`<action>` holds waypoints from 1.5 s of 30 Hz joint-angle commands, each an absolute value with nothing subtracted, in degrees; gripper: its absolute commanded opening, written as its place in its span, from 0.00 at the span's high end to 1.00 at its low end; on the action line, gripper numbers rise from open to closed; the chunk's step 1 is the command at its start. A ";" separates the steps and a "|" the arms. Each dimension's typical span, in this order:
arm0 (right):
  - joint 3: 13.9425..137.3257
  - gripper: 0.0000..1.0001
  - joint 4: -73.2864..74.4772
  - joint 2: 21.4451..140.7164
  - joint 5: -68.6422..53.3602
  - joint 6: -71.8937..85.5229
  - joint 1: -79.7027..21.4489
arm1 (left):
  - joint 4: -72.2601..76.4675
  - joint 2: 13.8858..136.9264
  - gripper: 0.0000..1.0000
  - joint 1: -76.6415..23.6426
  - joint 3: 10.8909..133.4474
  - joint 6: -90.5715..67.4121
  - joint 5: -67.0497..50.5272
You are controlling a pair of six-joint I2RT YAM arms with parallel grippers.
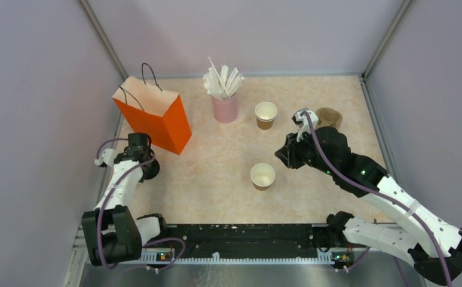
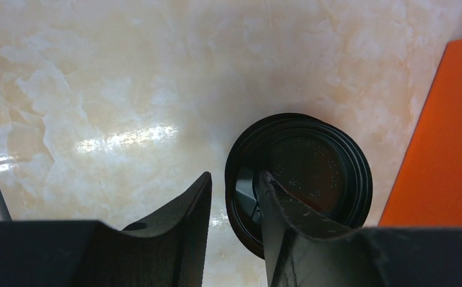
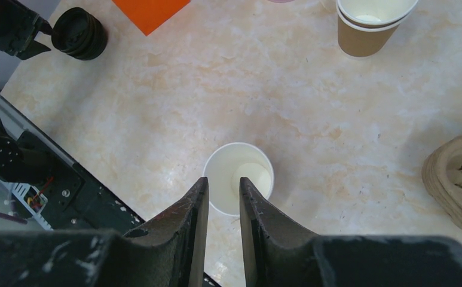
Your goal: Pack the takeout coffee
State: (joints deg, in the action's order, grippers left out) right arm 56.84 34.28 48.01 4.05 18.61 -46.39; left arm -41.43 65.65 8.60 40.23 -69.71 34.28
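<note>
We log the left gripper (image 2: 235,179), jaws a little apart, at the rim of the black lid stack (image 2: 318,170) near the orange bag (image 2: 446,137), the right gripper (image 3: 223,182) narrow and empty over the near uncovered cup (image 3: 240,167), another cup (image 3: 366,30) standing farther back.

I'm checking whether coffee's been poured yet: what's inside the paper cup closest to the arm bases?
Nothing visible: the near cup shows only its white wall and bare white bottom. The right tool covers part of its near rim, so that sliver is unseen.
</note>
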 commanded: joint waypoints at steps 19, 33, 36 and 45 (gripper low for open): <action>57.72 0.75 33.42 48.78 4.42 20.16 -46.88 | -36.39 67.41 0.77 10.02 39.82 -67.20 30.23; 52.08 0.74 24.99 49.98 0.36 25.21 -46.85 | -38.80 68.52 0.96 10.02 41.60 -63.90 23.12; 49.71 0.74 19.48 51.39 -2.37 27.63 -46.85 | -40.26 69.70 0.92 10.02 43.23 -61.50 20.87; 46.07 0.74 13.27 52.28 -3.39 27.48 -46.87 | -40.77 67.78 0.96 10.01 44.31 -58.18 19.73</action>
State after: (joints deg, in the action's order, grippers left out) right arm 46.04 18.81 53.15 -2.33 27.29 -46.39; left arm -39.33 69.60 9.72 42.44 -60.27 20.34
